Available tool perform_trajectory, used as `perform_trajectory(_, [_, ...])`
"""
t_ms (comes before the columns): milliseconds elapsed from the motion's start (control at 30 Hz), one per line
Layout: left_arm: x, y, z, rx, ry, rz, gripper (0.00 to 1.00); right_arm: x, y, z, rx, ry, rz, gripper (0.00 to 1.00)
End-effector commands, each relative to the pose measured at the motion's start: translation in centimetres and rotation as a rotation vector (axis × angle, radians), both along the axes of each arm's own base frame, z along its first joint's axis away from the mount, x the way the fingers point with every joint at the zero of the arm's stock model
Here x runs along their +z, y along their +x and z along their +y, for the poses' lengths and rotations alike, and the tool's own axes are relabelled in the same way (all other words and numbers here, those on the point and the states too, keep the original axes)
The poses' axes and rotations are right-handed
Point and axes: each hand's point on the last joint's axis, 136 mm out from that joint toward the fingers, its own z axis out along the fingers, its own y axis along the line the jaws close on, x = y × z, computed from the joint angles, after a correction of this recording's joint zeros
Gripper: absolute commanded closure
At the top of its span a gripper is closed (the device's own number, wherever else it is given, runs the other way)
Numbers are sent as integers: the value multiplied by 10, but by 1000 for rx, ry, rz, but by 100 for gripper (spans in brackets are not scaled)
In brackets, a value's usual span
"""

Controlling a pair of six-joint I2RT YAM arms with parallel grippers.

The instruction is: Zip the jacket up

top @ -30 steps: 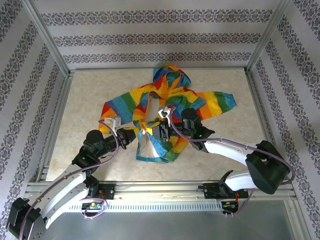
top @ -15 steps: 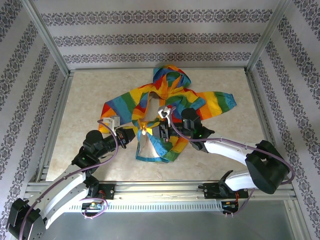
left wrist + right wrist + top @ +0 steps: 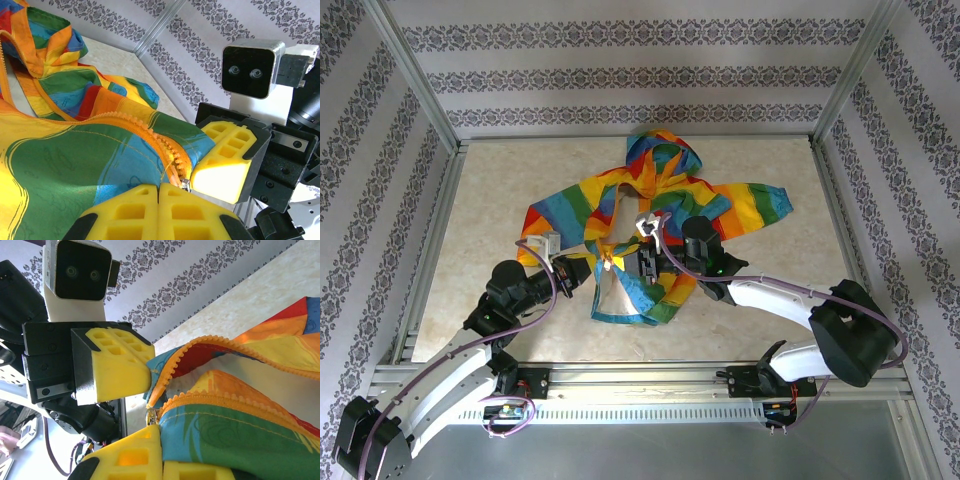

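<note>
Table (image 3: 480, 200) has open room L, R and front; jacket (image 3: 660, 190) lies spread mid-table, unzipped. L gripper (image 3: 592, 266) and R gripper (image 3: 638, 262) crowd its hem. Both are pinched on fabric by the zipper (image 3: 165, 150) bottom, fingers nearly touching.

I work in a lab-style test booth: my bases are bolted to a metal rail (image 3: 640, 385) at the near edge of a beige stone-patterned tabletop (image 3: 490, 200), aluminium frame posts (image 3: 415, 75) stand at the corners, and wallpaper-like panels (image 3: 640, 70) with grey ornamental stripes close three sides
</note>
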Motion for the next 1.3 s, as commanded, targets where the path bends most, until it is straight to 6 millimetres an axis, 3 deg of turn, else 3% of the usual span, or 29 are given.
perform_trajectory(0, [6, -1, 0, -11, -16, -39, 100, 15, 1, 4, 21, 45, -36, 100])
perform_trajectory(1267, [4, 4, 4, 26, -19, -57, 100, 14, 0, 7, 30, 54, -7, 100])
